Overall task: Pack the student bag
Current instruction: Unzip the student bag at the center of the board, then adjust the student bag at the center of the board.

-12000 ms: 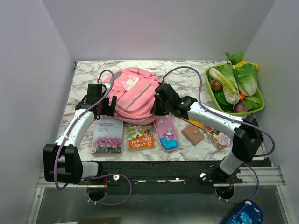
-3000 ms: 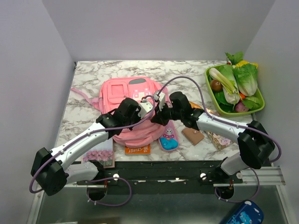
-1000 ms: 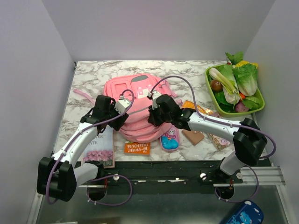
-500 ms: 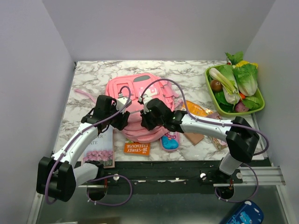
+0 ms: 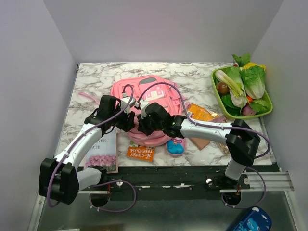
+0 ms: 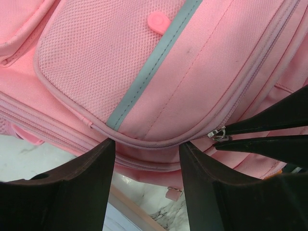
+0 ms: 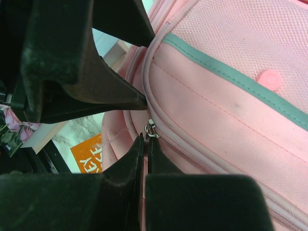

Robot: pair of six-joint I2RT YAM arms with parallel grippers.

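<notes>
One student bag [image 5: 155, 90], pink with grey-green trim, lies flat in the middle of the marble counter [image 5: 91, 77], its near edge under both arms. Two end effectors meet at that edge. The left end effector [image 6: 147, 144] has its fingers spread apart, both on the near side of the curved seam of a mesh pocket, tips against the fabric. The right end effector [image 7: 146, 138] has its fingers pressed together on the small metal zip pull [image 7: 152, 129] of the zip just below that pocket.

Two books lie at the near edge: a flower-covered book [image 5: 102, 153], partly under the left arm, and an orange book [image 5: 140, 152], its upper part tucked under the bag. One pencil case [image 5: 175, 146] shows only its blue end beyond the right arm. One orange packet [image 5: 198, 113] lies right of the bag. A brown flat item [image 5: 196, 143] and a patterned item [image 5: 225, 146] are mostly covered by the right arm, too little showing to name them. One green tray [image 5: 243, 117] of vegetables sits at the far right; its leafy pieces overlap, so I cannot count them.
</notes>
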